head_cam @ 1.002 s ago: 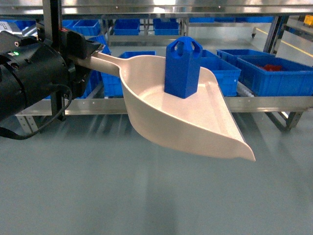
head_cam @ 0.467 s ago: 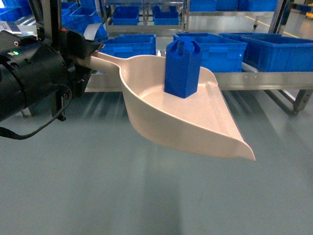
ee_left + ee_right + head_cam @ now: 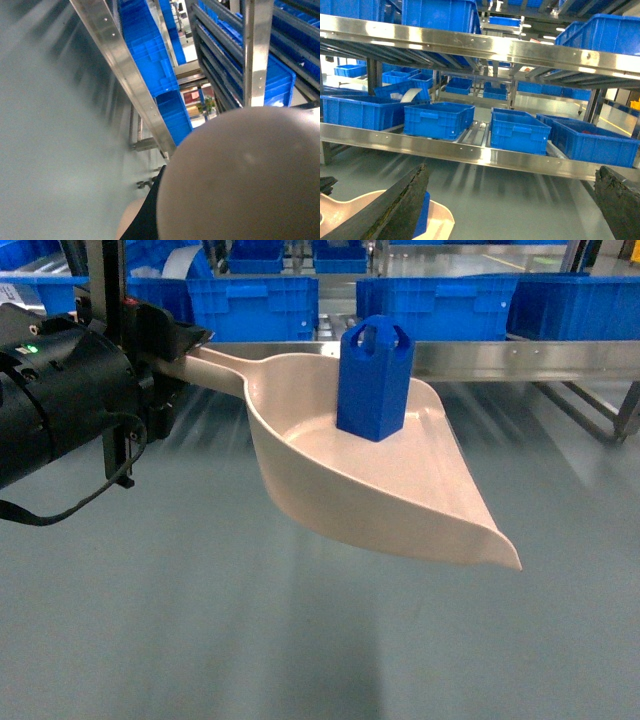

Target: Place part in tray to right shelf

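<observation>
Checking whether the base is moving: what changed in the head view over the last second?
The shelf rail and blue crates slid up the frame. The part stands upright in the tray as before; the left tool grips the handle unchanged.

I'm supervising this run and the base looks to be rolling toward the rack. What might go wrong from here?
The part stands upright and loose in the tray, well back from the open front lip; a jolt could tip it or slide it out. The left gripper holds only the handle's end, so the tray could sag. Its lip could hit the right shelf rail.

Black left arm, red indicator light
</observation>
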Available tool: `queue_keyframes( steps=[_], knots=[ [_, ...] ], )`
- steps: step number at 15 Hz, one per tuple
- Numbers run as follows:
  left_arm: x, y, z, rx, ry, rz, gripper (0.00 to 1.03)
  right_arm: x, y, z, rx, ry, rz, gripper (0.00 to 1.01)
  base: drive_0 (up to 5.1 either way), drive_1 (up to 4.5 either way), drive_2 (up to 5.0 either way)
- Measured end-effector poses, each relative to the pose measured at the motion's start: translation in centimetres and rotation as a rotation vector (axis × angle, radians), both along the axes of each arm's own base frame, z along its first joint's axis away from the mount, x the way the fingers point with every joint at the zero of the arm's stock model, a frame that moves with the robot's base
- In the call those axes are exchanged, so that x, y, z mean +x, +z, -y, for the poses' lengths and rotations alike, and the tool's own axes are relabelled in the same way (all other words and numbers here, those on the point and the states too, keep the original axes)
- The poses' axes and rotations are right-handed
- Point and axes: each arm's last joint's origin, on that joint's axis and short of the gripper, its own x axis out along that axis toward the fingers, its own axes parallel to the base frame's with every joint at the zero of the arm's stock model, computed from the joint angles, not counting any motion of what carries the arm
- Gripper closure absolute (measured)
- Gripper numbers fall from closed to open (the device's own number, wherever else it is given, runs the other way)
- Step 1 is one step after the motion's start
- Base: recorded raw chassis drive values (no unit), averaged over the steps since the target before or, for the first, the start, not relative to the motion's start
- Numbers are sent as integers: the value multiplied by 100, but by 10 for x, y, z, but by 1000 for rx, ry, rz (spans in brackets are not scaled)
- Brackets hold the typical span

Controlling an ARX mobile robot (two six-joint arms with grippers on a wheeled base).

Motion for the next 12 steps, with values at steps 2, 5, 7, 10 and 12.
queue_keyframes(
  steps=[2, 5, 7, 10, 12],
  knots=[
    [0, -1, 0, 4, 0, -4, 89, 0, 0, 0, -1, 0, -2, 3, 0, 0, 0],
    [0, 0, 0, 3, 0, -1, 89, 0, 0, 0, 0, 0, -1, 3, 0, 0, 0],
    [0, 0, 0, 3, 0, -1, 89, 0, 0, 0, 0, 0, 0, 3, -2, 202, -207],
    [0, 0, 0, 2, 0, 2, 89, 0, 0, 0, 1, 0, 1, 3, -5, 400, -410],
    [0, 0, 0, 2, 0, 3, 89, 0, 0, 0, 1, 0, 3, 3, -3, 401, -408]
  ],
)
